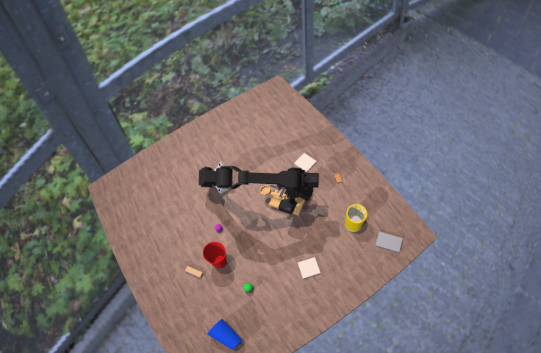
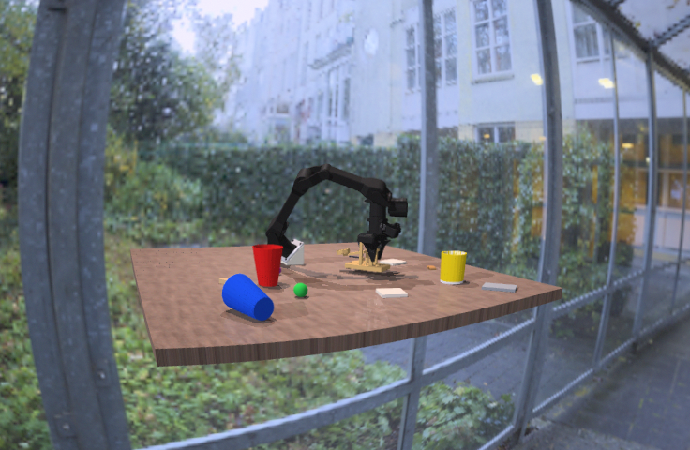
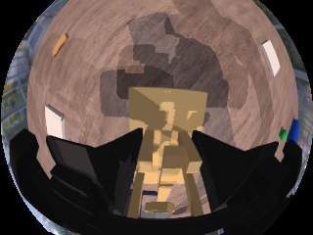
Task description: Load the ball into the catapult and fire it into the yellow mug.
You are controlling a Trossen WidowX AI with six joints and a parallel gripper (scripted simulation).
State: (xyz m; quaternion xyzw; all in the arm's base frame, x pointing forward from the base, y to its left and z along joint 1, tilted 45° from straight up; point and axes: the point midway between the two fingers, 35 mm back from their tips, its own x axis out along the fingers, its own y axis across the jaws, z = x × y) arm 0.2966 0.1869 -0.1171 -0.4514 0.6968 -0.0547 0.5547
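Note:
The wooden catapult (image 1: 274, 202) (image 2: 363, 266) (image 3: 168, 105) stands on the table, its round cup toward the arm's base; no ball shows in the cup in the top view. My gripper (image 2: 375, 256) (image 3: 167, 133) points down and is shut on the catapult, one finger on each side of its frame. The yellow mug (image 1: 355, 222) (image 2: 452, 267) stands upright to the right of the catapult in the top and exterior views. A purple ball (image 1: 218, 227) and a green ball (image 1: 248, 287) (image 2: 300, 290) (image 3: 284, 135) lie on the table, away from the gripper.
A red cup (image 1: 215, 254) (image 2: 267, 265) stands upright; a blue cup (image 1: 224, 334) (image 2: 245, 296) lies on its side. Two white tiles (image 1: 305, 162) (image 1: 309, 267), a grey block (image 1: 389, 241), an orange block (image 1: 337, 178) and a tan block (image 1: 193, 272) lie around the catapult.

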